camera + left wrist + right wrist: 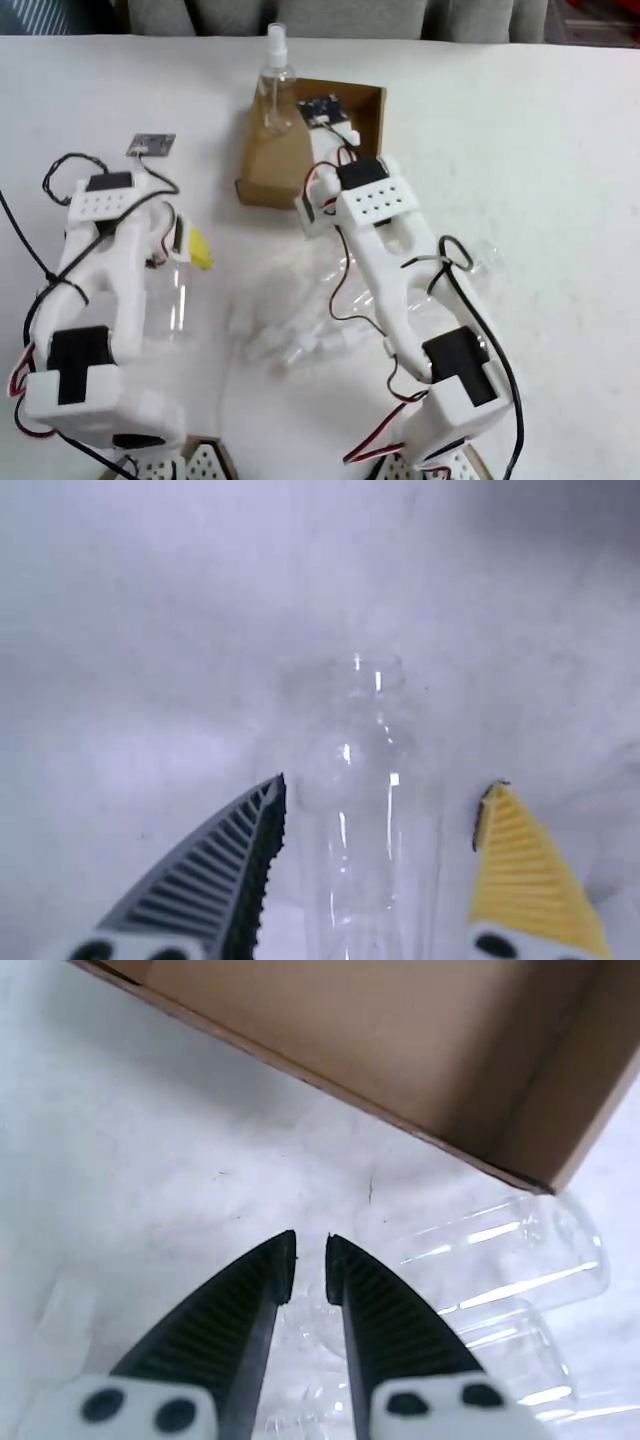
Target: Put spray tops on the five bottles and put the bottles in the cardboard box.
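A clear bottle (365,820) with a bare neck lies between the grey and yellow fingers of my open left gripper (385,785). From above, that left gripper (182,250) is at the left of the table over the same bottle (165,295). My right gripper (310,1245) is shut with only a narrow slit between its black fingers, just outside the wall of the cardboard box (400,1050). Two clear bottles (500,1250) lie beside it. One bottle with a spray top (275,85) stands in the cardboard box (265,165).
Several clear bottles and small clear parts (295,340) lie scattered between the two arms, and another bottle (475,262) lies right of the right arm. Cables hang along both arms. White table stretches to the far left and far right.
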{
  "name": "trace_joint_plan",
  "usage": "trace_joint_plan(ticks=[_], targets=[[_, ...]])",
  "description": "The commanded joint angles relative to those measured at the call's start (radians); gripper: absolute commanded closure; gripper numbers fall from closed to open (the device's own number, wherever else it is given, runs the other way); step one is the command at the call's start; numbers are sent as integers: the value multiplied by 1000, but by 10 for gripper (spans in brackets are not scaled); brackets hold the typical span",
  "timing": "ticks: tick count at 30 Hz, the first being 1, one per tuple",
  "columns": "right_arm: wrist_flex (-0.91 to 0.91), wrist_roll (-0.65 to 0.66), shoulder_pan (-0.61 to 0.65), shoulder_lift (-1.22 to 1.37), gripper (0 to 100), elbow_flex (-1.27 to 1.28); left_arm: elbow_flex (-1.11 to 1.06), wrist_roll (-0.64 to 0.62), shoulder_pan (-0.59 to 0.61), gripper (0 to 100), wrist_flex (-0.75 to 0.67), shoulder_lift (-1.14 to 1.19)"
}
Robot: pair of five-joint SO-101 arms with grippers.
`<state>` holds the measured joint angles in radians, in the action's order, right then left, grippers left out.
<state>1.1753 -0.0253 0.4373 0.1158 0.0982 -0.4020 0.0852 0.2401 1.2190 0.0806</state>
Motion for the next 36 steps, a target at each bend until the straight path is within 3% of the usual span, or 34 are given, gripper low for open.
trace_joint_plan(ticks=[1,15,21,32,36], targets=[[-13,11,-12,-4,971,-48,5,11,-21,701,-41,-36],[-13,11,-12,-4,971,-46,58,77,-42,706,-57,94],[-13,11,-12,-4,971,-46,51,183,-45,706,-57,96],[-13,11,-12,-4,971,-46,51,187,-39,710,-57,96],[-13,11,-13,-4,971,-46,58,186,-39,848,-63,101]])
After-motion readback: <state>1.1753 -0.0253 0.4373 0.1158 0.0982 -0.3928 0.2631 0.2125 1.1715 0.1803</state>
